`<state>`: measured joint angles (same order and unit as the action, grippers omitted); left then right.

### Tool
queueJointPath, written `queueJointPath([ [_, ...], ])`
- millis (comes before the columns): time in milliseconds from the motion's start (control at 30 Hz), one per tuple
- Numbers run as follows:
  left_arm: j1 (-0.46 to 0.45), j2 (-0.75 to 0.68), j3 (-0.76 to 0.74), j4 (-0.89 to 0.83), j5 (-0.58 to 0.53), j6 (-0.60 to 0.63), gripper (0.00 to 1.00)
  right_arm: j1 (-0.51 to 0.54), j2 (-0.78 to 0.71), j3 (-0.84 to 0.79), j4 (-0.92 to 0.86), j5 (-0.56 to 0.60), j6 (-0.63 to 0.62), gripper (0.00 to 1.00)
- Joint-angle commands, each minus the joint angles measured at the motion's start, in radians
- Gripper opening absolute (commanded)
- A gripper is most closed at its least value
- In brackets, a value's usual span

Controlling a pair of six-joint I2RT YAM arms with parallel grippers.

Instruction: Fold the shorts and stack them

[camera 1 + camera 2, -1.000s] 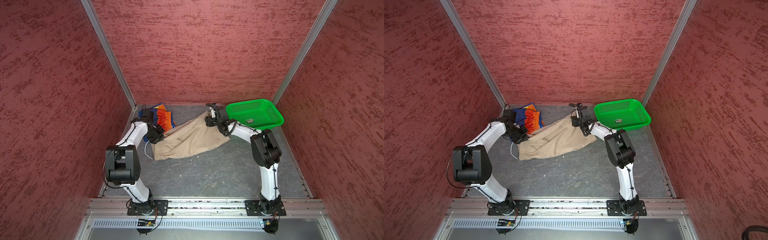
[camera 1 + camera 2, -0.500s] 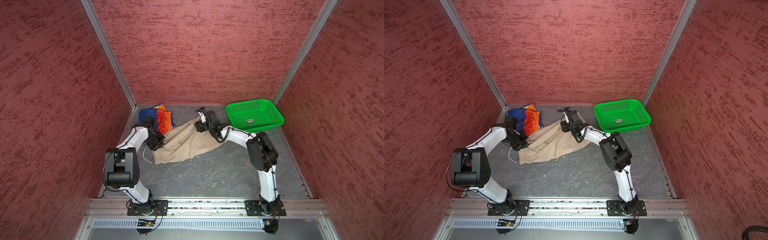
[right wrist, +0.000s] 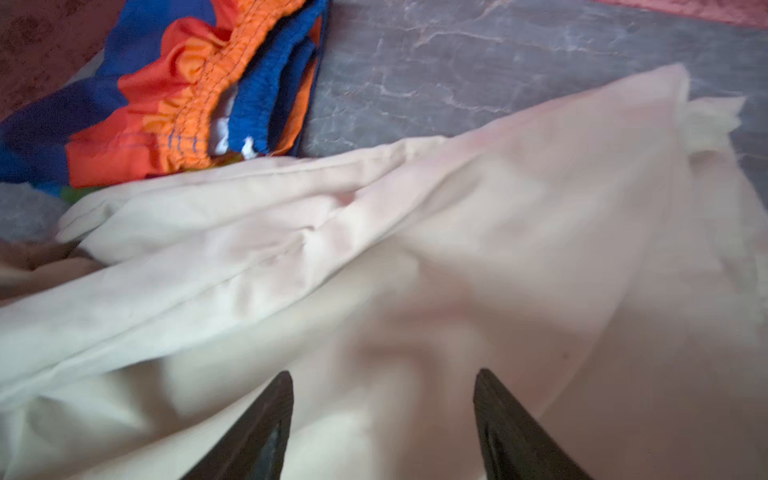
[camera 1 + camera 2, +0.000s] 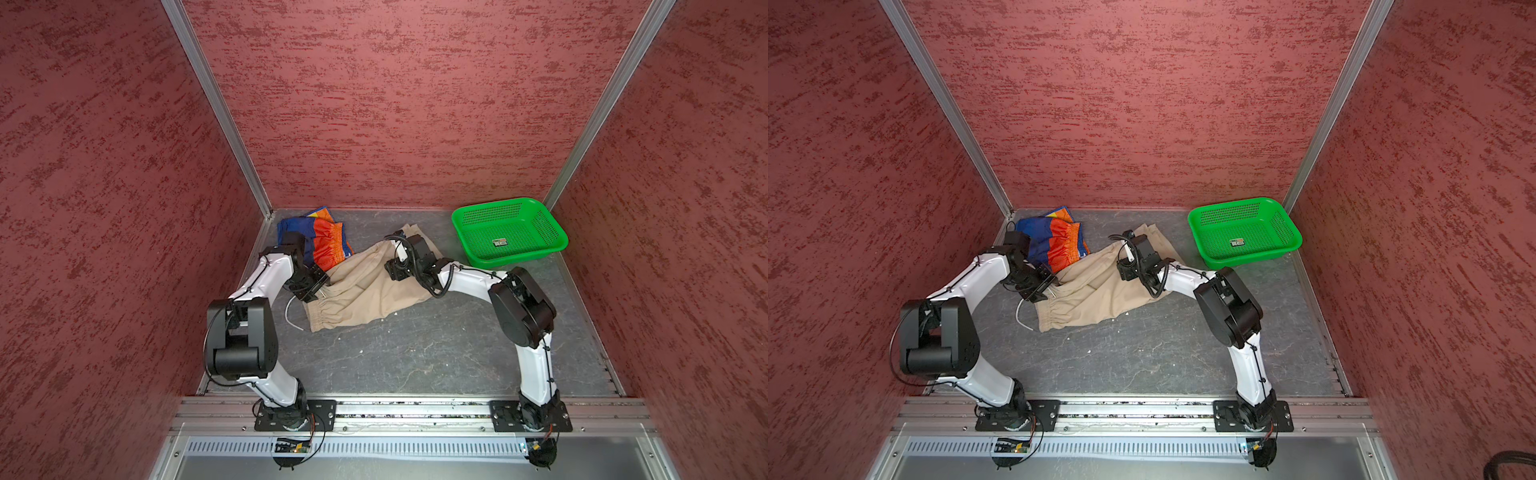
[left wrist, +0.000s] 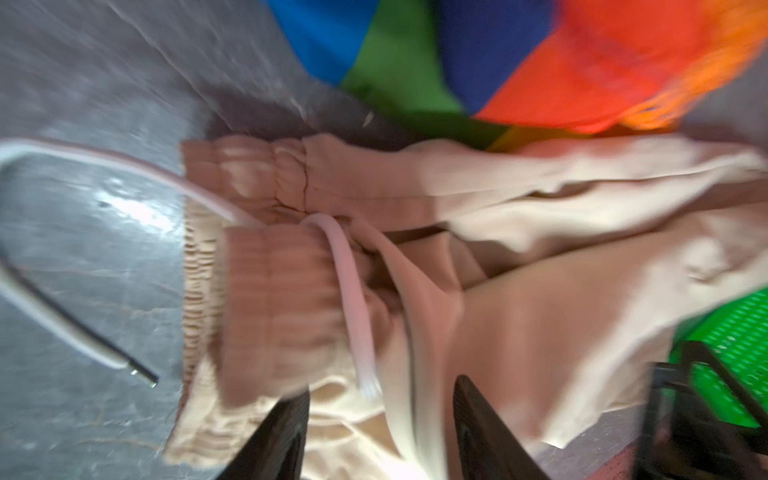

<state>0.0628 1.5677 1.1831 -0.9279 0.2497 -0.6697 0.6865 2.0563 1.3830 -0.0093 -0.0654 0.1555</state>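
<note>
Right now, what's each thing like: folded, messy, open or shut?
beige shorts: rumpled on the table, not neatly folded
rainbow shorts: folded, not stacked
drawstring: loose on the table
green basket: upright, small tag inside
left gripper: open, over the waistband
right gripper: open, over the beige shorts

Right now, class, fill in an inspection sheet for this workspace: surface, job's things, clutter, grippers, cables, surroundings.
Surface: grey table, bare in front, a few white specks.
Job's things: beige shorts spread unfolded mid-table; striped shorts folded back left, not stacked.
Clutter: green basket back right, small label inside.
Grippers: left gripper open over the waistband; right gripper open over the beige shorts.
Cables: white drawstring trails onto table; black cable looped behind right gripper.
Surroundings: red walls, metal rail in front.
</note>
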Motion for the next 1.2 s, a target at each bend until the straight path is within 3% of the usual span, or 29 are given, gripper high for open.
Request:
queueJointPath([
  [0,0.007,-0.112,0.036,-0.044,-0.076,0.025,0.48,0.052,-0.052,-0.005,0.041,-0.062,-0.010,0.65],
  [133,-0.013,-0.168,0.012,-0.053,-0.091,0.029,0.29,0.098,-0.006,0.038,0.021,-0.116,0.003,0.59],
  [267,-0.055,-0.168,-0.047,-0.032,-0.085,0.020,0.20,0.123,0.068,0.120,0.010,-0.175,0.034,0.57],
  [500,-0.147,-0.135,-0.109,0.054,-0.063,-0.020,0.16,0.126,0.218,0.316,-0.028,-0.185,0.069,0.58],
  [733,-0.228,0.010,-0.085,0.179,-0.063,-0.057,0.14,0.119,0.336,0.517,-0.138,-0.175,0.060,0.58],
  [867,-0.208,0.118,-0.028,0.197,-0.100,-0.042,0.09,0.112,0.232,0.425,-0.090,-0.143,0.058,0.58],
  [1167,-0.120,0.206,0.025,0.290,-0.012,-0.058,0.09,0.116,-0.053,0.059,-0.004,-0.095,0.082,0.59],
])
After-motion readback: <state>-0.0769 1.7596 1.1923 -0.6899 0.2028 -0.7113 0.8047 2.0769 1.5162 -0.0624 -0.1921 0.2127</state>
